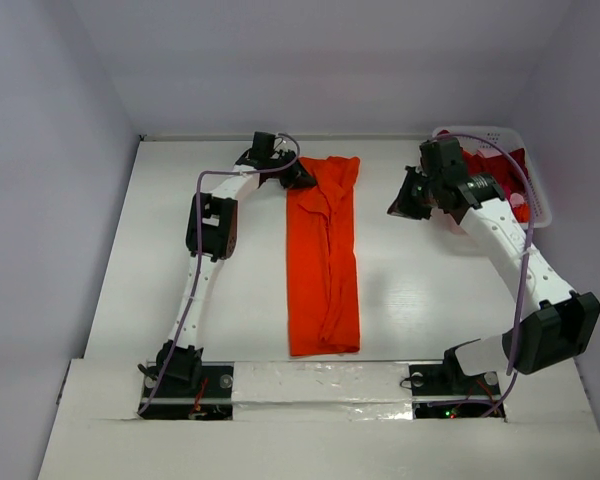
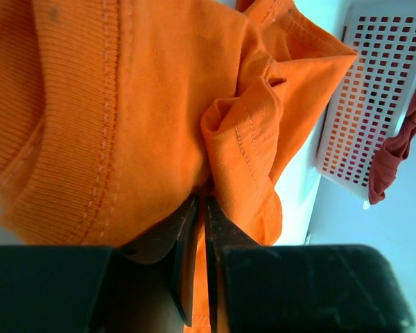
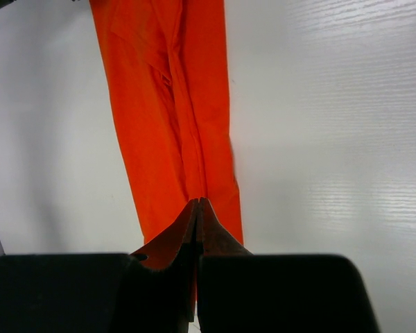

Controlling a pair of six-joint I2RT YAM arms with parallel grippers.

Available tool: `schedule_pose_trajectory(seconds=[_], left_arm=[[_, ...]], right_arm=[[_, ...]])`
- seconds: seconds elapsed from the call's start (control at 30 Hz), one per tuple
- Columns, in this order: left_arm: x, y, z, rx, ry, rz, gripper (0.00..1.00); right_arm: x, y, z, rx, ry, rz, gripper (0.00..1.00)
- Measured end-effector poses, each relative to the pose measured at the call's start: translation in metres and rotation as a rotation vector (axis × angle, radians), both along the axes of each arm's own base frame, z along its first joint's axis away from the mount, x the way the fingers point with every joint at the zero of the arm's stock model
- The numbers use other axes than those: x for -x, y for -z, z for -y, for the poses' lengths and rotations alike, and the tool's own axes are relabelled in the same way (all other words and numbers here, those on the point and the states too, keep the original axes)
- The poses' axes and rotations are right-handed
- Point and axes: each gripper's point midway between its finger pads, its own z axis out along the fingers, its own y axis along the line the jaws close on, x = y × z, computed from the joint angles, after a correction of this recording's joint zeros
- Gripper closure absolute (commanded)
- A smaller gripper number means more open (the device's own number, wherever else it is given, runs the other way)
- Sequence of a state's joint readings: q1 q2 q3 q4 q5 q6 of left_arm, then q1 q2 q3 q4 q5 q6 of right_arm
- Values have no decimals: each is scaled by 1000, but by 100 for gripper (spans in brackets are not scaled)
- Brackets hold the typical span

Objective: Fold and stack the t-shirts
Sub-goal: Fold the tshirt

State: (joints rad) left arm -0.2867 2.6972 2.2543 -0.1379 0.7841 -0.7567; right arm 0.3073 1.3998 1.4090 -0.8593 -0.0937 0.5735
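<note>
Orange cotton fills most of my left wrist view. The orange t-shirt [image 1: 323, 260] lies in the middle of the table [image 1: 420, 290], folded into a long narrow strip that runs from the far side to the near edge, between my two arms. Its near end is flat and fairly square. Its far end is wider and rumpled.

My left claw [image 1: 298, 173] sits at the far left corner of that strip, right against the cloth. Up close, its fingers [image 2: 184, 229] stand only a sliver apart. A bunched, stitched fold of the shirt is pressed up at their tips, and the ribbed collar band lies off to one side. From these views I cannot tell whether any cloth is pinched in that slit or is only touching the tips.

My right claw [image 1: 408, 197] hangs over bare table to the right of the strip's far half. It is apart from the shirt, between it and the basket [image 1: 480, 131]. Its own camera looks along the orange strip and shows the jaws pressed fully together, with no cloth between them.

That white lattice basket stands at the far right corner, with the crimson t-shirts [image 1: 500, 165] heaped inside. In the left wrist view a twist of crimson cloth shows just beside its lattice wall.
</note>
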Motion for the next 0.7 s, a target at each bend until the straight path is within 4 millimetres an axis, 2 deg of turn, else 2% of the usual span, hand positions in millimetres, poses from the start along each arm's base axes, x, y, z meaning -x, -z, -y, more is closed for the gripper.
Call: schedule_pose_trajectory(seconds=[0.13, 0.27, 0.47, 0.57, 0.7], left_arm=[[-1, -2, 1, 8, -3, -1, 89], [-4, -4, 1, 16, -9, 19, 63], [1, -19, -7, -16, -51, 66, 45], [-3, -25, -13, -19, -70, 89, 39], [-8, -37, -16, -9, -84, 124, 38]], right_arm=[[1, -3, 0, -4, -1, 10, 100], [2, -4, -1, -5, -2, 14, 100], [5, -1, -3, -8, -7, 6, 100], [7, 3, -7, -9, -16, -2, 100], [10, 8, -9, -14, -21, -14, 100]])
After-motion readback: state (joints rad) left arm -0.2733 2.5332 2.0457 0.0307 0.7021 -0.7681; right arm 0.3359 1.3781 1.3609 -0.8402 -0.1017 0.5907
